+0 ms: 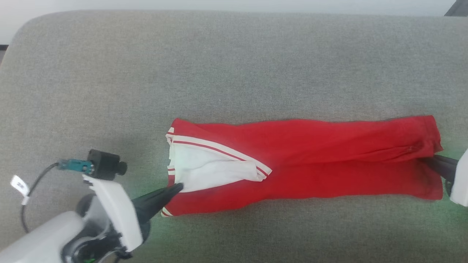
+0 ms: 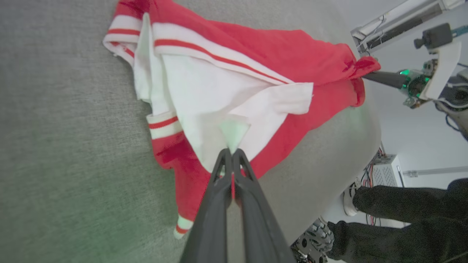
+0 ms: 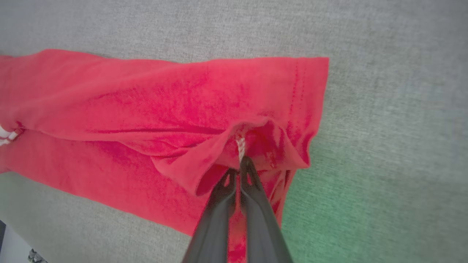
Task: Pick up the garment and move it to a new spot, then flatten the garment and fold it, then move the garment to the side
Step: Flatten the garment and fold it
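Jaws of the left gripper (image 2: 232, 152) are pressed together on white sleeve cloth at one end of the garment (image 1: 321, 146). Those of the right gripper (image 3: 239, 166) pinch a red fold at the other end. The garment lies folded in a long band across the grey cushion (image 1: 234, 65).

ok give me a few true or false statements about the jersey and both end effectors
1. The left end effector is shut on the jersey. True.
2. The right end effector hangs open above the jersey. False: it is shut on the jersey's red end.
3. The jersey lies as a long strip on the grey cushion. True.
4. The white sleeve lies at the right end effector's end. False: it lies at the left end effector's end.
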